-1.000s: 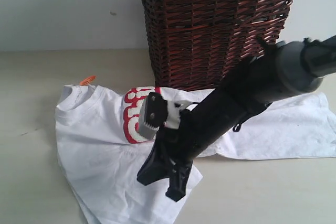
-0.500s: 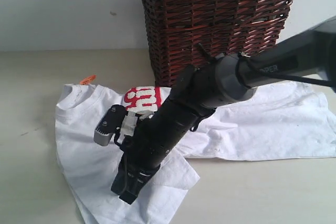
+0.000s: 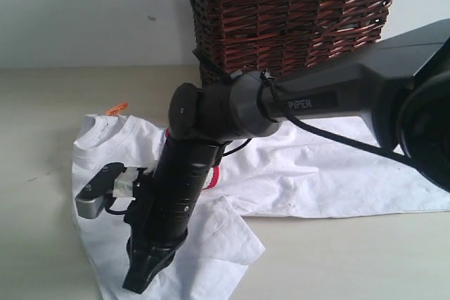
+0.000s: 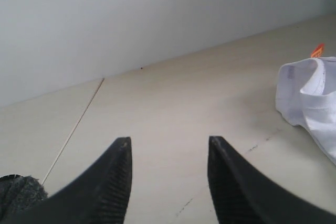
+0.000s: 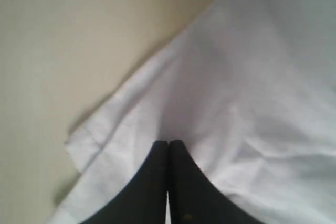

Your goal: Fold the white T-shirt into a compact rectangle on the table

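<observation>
Over white T-shirt (image 5: 252, 77), R pincer (image 5: 168, 143) closed

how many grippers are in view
2. The right gripper, shut, points down onto the shirt; the left gripper, open, shows only in its wrist view, above the table near the shirt's collar.

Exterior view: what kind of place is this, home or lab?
Probably a lab-style test bench, not a home: a plain beige table against a blank pale wall, a white T-shirt and wicker basket as props, and a robot arm reaching over the shirt.
</observation>
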Action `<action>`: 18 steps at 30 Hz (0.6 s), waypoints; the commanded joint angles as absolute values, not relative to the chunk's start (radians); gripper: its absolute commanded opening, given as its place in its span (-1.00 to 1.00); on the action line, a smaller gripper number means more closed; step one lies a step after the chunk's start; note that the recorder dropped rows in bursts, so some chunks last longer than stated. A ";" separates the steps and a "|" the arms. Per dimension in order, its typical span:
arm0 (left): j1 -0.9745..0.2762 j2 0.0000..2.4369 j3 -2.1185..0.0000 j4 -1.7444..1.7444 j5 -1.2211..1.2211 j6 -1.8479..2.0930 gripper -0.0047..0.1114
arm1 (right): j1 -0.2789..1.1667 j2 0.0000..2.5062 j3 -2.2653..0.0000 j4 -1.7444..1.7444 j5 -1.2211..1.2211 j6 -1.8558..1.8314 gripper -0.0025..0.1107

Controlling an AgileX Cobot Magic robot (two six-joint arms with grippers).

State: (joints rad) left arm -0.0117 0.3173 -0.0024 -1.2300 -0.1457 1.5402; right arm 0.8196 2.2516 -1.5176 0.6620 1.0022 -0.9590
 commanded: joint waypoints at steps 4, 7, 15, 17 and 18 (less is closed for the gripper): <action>-0.010 0.313 0.000 -1.239 -0.147 1.542 -0.14 | 0.826 2.246 -1.558 0.836 1.113 -1.027 -0.96; -0.010 0.313 0.000 -1.239 -0.147 1.542 -0.14 | 0.826 2.237 -1.565 0.740 1.097 -0.948 -0.96; -0.010 0.313 0.000 -1.239 -0.147 1.542 -0.14 | 0.826 2.259 -1.563 0.387 1.002 -0.687 -0.96; -0.010 0.313 0.000 -1.239 -0.147 1.542 -0.14 | 0.828 2.271 -1.563 0.428 1.002 -0.705 -0.96; -0.010 0.313 0.000 -1.239 -0.147 1.542 -0.14 | 0.832 2.281 -1.563 0.449 1.002 -0.722 -0.96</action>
